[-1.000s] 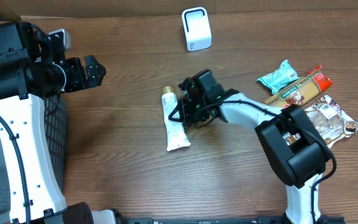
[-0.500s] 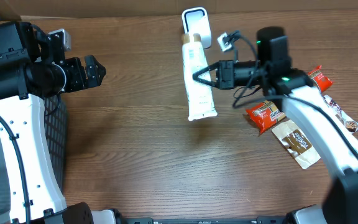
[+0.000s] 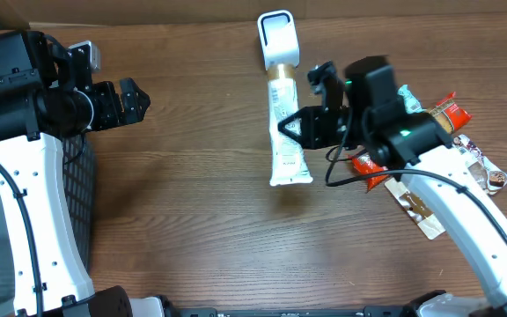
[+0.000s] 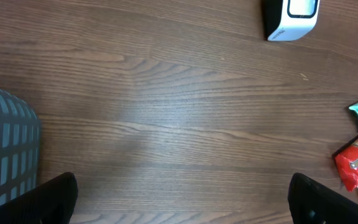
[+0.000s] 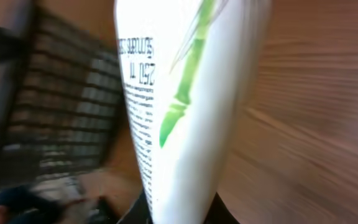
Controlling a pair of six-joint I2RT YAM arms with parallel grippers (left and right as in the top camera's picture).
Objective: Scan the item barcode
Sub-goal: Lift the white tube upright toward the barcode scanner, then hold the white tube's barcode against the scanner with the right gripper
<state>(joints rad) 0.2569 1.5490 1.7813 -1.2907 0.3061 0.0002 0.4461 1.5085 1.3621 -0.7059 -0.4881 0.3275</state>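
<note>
Basket: a dark mesh basket (image 3: 76, 180) is being shown at the table's left edge from overhead. Only a grey-blue corner of it is being caught by the left wrist camera.
Left gripper: the left gripper (image 3: 137, 99) is being held just beside the basket, its jaws spread wide and nothing between them.
Table: bare brown wood grain of the table (image 3: 183, 229) is being framed between the left fingertips in the left wrist view.
Scanner: a white scanner (image 3: 276, 37) is being seen upright at the far edge. No lettering on it is being resolved in either view.
Tube: a white tube (image 3: 286, 145) is being held above the table. Its tan cap is being pointed at the scanner, just short of it, and its crimped end toward the near edge.
Writing: columns of small black print and a green bamboo stalk are being shown on the tube only by the right wrist camera. The print is being blurred too much to be read with certainty.
Right gripper: the right gripper (image 3: 292, 128) is being kept clenched on the tube's middle, from the right side.
Snacks: a teal packet (image 3: 409, 95) and a red packet (image 3: 452, 112) are being glimpsed at the right, partly hidden behind the arm. Both are also being clipped by the left wrist view's right edge.
</note>
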